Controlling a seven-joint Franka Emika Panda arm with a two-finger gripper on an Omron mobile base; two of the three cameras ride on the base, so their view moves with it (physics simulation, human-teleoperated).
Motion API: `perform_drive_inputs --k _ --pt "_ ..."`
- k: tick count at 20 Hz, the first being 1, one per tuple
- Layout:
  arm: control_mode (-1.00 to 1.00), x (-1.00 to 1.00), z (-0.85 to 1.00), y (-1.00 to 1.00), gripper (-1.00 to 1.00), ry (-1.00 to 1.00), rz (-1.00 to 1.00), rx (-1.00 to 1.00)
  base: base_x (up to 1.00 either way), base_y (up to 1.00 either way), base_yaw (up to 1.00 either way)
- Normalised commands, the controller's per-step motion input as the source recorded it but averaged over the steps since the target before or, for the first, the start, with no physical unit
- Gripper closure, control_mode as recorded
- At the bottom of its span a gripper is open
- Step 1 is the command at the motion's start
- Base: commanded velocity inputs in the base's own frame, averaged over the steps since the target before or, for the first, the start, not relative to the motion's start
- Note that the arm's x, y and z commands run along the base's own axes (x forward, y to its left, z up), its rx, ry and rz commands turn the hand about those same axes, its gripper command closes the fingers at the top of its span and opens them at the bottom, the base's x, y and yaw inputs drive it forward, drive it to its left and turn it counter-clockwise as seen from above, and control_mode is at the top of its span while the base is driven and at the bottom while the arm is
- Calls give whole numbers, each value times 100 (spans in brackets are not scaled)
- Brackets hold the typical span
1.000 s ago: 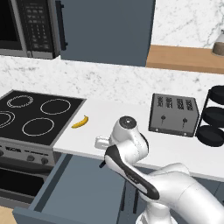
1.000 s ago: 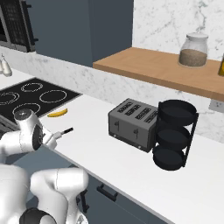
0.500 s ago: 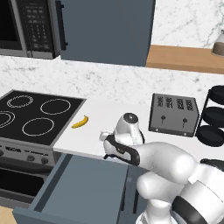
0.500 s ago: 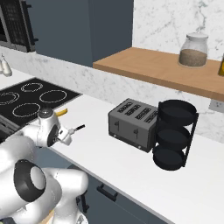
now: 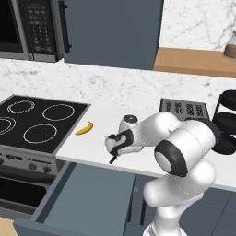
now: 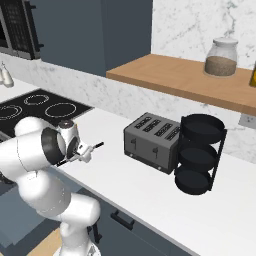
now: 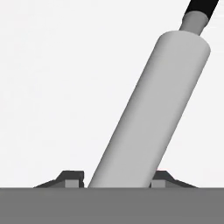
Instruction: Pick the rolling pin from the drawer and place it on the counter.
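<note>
The pin (image 7: 148, 113) looks smooth and matt grey (black handle tip). The counter (image 6: 150, 192) is plain matt white; the toaster (image 6: 151, 141) brushed metal, the shelf (image 6: 180, 82) wood, the jar (image 6: 220, 58) clear glass.
</note>
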Motion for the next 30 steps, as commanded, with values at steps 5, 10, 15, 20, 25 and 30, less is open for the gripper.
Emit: perform_drive_inputs --k 5,10,15,20,25,30 --pt "-100 3 -25 1 -100 -5 0 -5 0 0 0" --pt "-100 -10 41 -7 -100 -11 0 0 0 0 0" --pt "-100 -53 86 -7 -100 -10 0 0 0 0 0" --pt "-100 -87 62 0 -100 -2 1 0 0 0 0" --pt "-100 -92 57 -1 -100 -8 3 0 0 0 0" --pt "-100 -53 57 -3 -100 -8 3 0 0 0 0"
